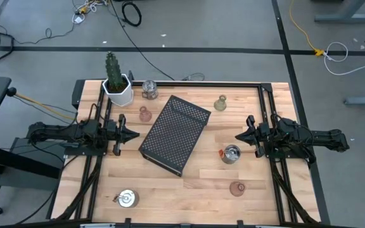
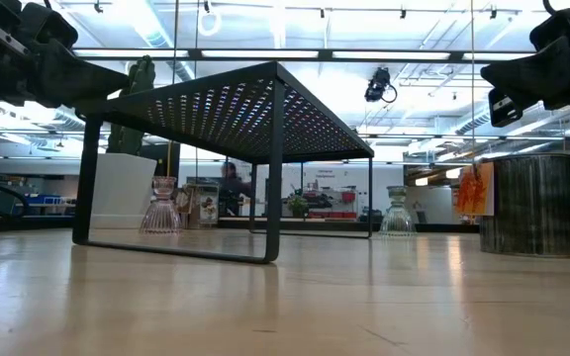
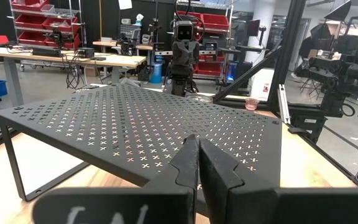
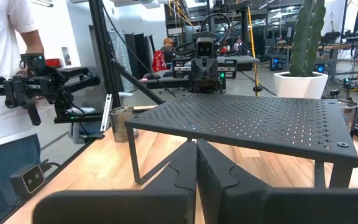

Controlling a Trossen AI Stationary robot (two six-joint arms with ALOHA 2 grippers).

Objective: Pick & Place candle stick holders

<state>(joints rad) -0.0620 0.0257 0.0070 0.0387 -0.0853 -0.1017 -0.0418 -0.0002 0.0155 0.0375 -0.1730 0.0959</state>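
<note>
High view: three small candle stick holders (image 1: 231,154)

black perforated rack (image 1: 173,134), potted cactus (image 1: 115,80)

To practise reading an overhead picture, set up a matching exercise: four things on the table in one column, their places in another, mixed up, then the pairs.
Things:
1. cactus pot
2. black rack
3. olive-yellow holder
4. silver tin

Places:
A. middle of the table
B. near edge, on the left arm's side
C. far corner, on the left arm's side
D. far side, towards the right arm

Pairs: 1-C, 2-A, 3-D, 4-B
</note>
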